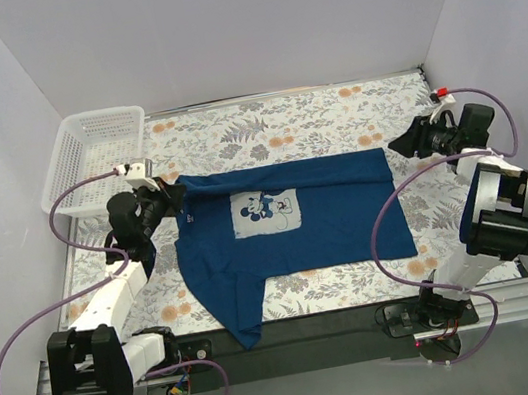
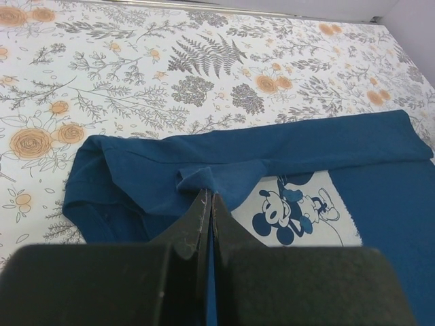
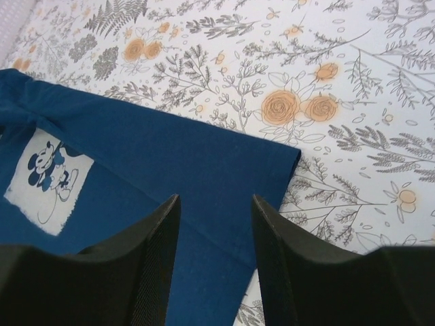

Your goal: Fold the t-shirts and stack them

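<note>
A dark blue t-shirt (image 1: 328, 217) with a white cartoon-mouse print (image 1: 264, 212) lies spread on the floral table, its top edge folded over and one sleeve hanging toward the front edge. My left gripper (image 1: 178, 194) is shut on a pinch of the shirt's fabric (image 2: 197, 178) at its left shoulder fold. My right gripper (image 1: 400, 146) is open and empty, hovering above the shirt's far right corner (image 3: 289, 155). The shirt (image 3: 156, 170) shows between its fingers (image 3: 156, 224).
A white plastic basket (image 1: 94, 150) stands at the back left corner. White walls enclose the table on three sides. A black strip (image 1: 317, 331) runs along the table's front edge under the hanging sleeve.
</note>
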### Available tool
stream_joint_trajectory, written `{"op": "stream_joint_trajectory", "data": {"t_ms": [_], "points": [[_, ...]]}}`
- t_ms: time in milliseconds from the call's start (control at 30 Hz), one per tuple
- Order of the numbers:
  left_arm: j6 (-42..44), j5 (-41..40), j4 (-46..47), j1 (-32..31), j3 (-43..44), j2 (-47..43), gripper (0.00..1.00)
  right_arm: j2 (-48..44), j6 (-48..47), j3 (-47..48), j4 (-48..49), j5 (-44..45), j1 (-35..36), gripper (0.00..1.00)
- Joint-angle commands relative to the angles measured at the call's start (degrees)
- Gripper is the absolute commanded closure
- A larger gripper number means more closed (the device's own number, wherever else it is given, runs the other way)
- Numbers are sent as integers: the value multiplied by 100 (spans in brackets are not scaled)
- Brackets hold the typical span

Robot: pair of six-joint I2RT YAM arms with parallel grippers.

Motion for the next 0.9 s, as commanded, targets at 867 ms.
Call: {"op": "stream_joint_trajectory", "data": {"t_ms": [867], "points": [[341,71,-533,-216,-126,-296,100,-207,-243,-213,-445,-238,-37,55]]}}
